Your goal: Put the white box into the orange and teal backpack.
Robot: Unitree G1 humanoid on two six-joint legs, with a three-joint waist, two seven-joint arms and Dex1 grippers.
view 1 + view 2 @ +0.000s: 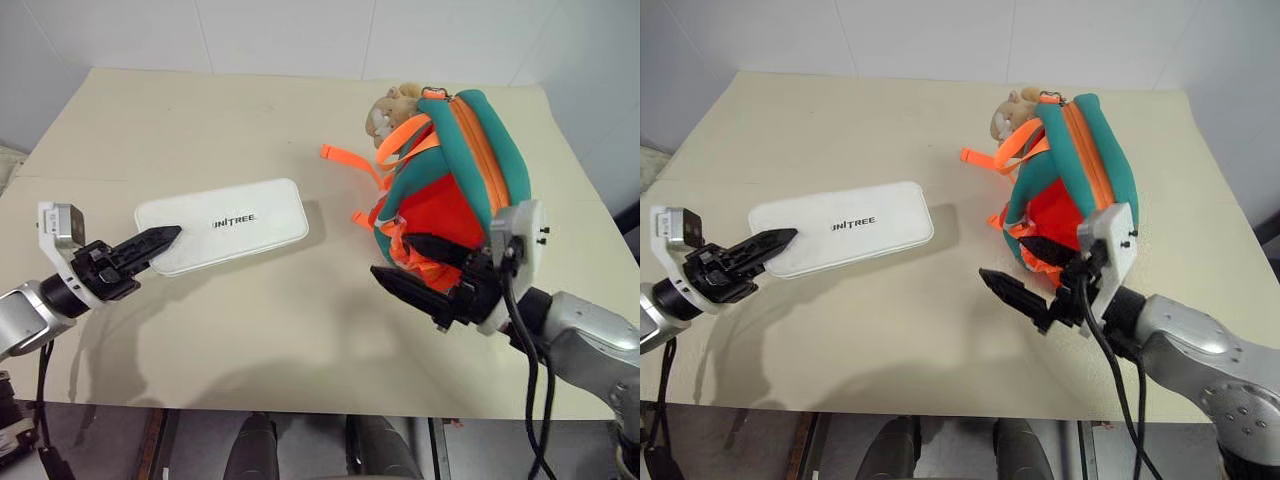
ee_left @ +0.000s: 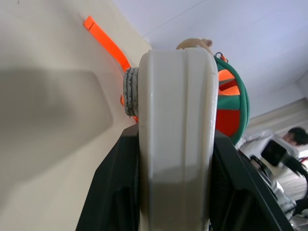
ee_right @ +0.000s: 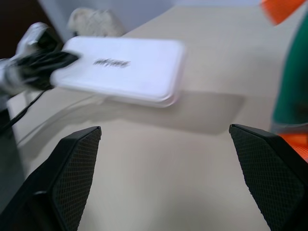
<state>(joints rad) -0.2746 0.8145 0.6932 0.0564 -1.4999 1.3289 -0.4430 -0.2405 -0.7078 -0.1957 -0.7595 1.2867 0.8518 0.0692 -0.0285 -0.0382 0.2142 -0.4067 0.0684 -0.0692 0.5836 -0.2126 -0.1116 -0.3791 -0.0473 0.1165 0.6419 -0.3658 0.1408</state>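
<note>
Fingers of your left gripper (image 1: 150, 245) are clamped on the near-left end of the white box (image 1: 225, 223), one black finger lying across its top face and the other under it, as the left wrist view shows with the box edge running up between the two pads. You have the box lifted off the desk (image 1: 250, 110): its shadow falls on the surface beneath and to the right of it, and the right wrist view shows it hanging clear above the desktop. It sits roughly level, its long side running from your left gripper toward the middle of the desk, dark lettering facing up. Your right gripper (image 1: 425, 275) has its fingers spread wide apart and holds nothing; it hovers just in front of the orange and teal backpack (image 1: 455, 170), pointing left toward the box, with one finger close against the bag's orange front panel, though you cannot tell whether it touches. That backpack lies on the right side of the desk, well apart from the box, its orange straps (image 1: 352, 160) trailing left and the tan plush toy (image 1: 395, 105) at its far end.
</note>
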